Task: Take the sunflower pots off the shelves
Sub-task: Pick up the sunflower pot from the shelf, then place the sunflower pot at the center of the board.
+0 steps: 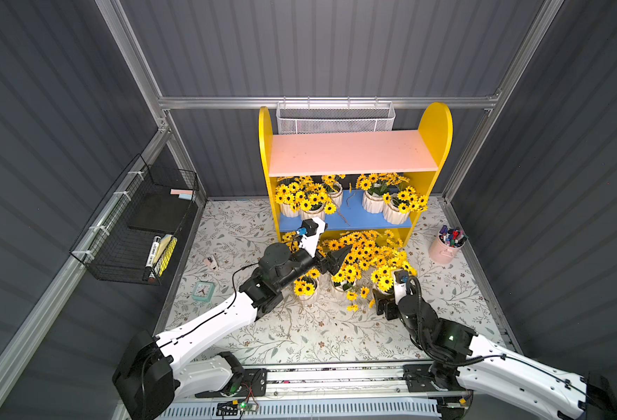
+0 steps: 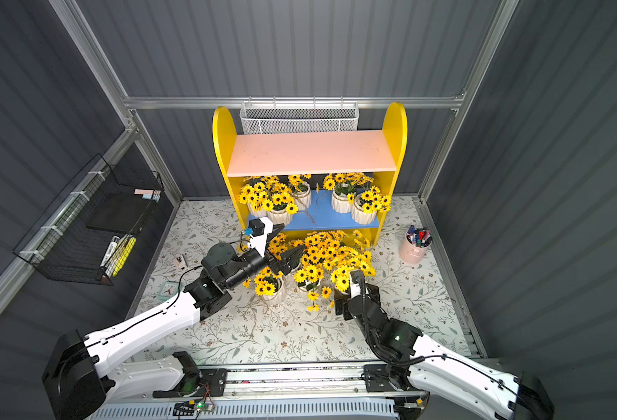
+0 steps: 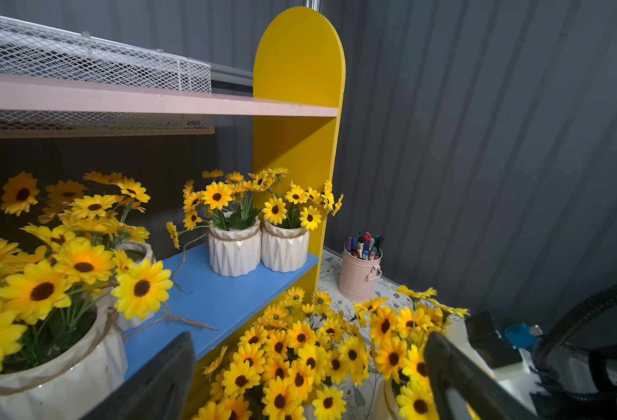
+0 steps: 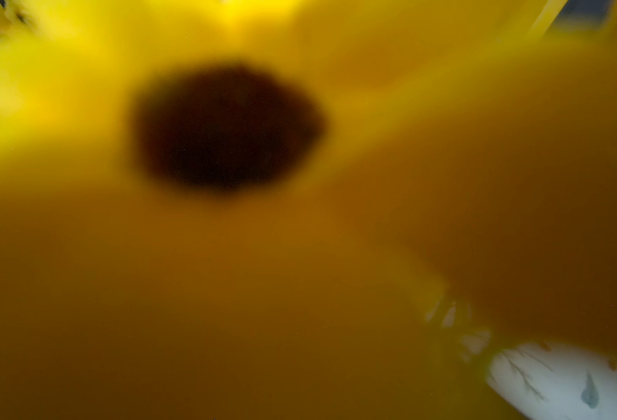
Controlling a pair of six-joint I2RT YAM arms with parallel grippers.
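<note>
White mesh basket (image 1: 335,118) hanging on rear aluminium rail (image 1: 227,103), seen in both top views. Black wire basket (image 1: 117,254) hanging on left wall, holding white marker (image 1: 153,251), yellow item (image 1: 167,254), black pad (image 1: 157,212), pink sticky notes (image 1: 182,191). Pink cup (image 1: 445,251) standing upright near right wall, holding coloured pens (image 1: 452,235). Teal alarm clock (image 1: 203,291) lying face up on floral mat (image 1: 299,338) near left edge. Small white object (image 1: 211,262) lying near clock, apart from it; too small for telling what it is.

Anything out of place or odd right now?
Two things. Loose twine lies across the blue lower board, trailing from the rim of a sunflower pot. And the right wrist view is filled by a blurred sunflower at the lens, showing little else.
</note>
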